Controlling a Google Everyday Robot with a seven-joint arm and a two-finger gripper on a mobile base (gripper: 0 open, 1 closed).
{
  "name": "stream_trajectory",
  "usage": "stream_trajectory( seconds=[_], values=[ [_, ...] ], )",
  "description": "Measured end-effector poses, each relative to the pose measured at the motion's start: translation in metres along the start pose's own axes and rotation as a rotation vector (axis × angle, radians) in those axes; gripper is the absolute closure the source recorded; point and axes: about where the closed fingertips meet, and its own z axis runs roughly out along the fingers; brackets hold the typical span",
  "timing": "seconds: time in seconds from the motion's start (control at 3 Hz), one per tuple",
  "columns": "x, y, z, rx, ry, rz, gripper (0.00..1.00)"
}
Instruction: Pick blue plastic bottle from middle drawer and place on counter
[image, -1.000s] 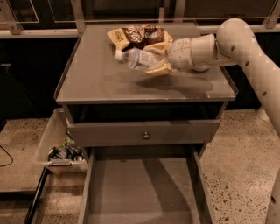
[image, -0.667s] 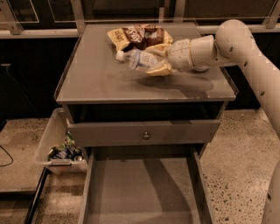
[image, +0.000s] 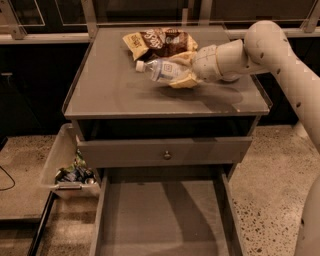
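Base of blue plastic bottle hidden in gripper, clenched on it sideways, cap left, over counter; arm reaches in from right, partly cut off.

You see the cream gripper over the grey counter, holding a bluish, white-capped bottle; a brown-and-yellow bag lies behind.
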Motion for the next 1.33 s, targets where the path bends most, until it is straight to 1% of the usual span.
stream_trajectory(
  seconds=[0.33,1.33],
  values=[
    [0.0004,0.0001,0.0001,0.0,0.001,0.001,0.81],
    [0.0004,0.0001,0.0002,0.0,0.001,0.001,0.11]
  ],
)
